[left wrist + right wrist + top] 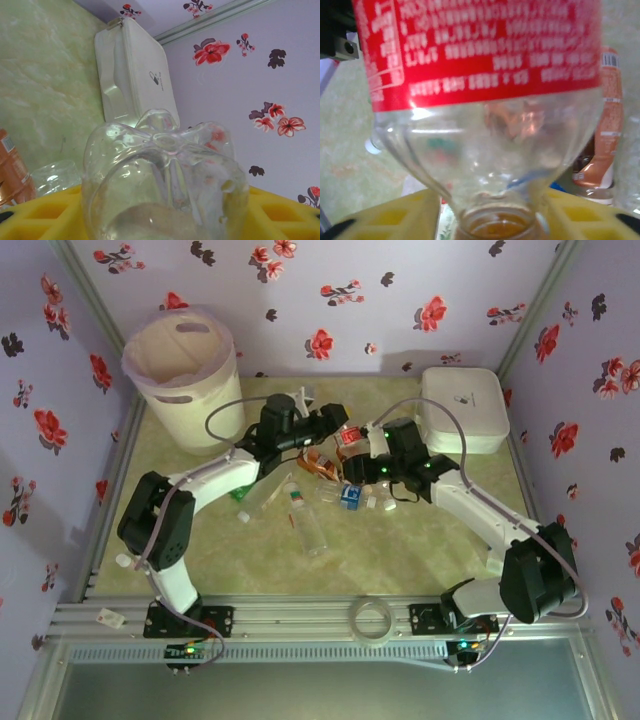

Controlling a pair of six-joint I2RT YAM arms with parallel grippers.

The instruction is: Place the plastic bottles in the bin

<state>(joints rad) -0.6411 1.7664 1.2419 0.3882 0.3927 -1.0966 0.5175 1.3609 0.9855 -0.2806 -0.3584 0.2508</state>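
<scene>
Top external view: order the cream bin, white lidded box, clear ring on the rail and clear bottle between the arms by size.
1. cream bin
2. white lidded box
3. clear bottle and clear ring: too alike to rank.

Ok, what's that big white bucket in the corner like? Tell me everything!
The tall round cream-white plastic bucket stands upright in the far left corner of the green marbled table, close to the flowered walls. Its top is open, with oval handle cutouts near the rim, which looks faintly lilac.
</scene>
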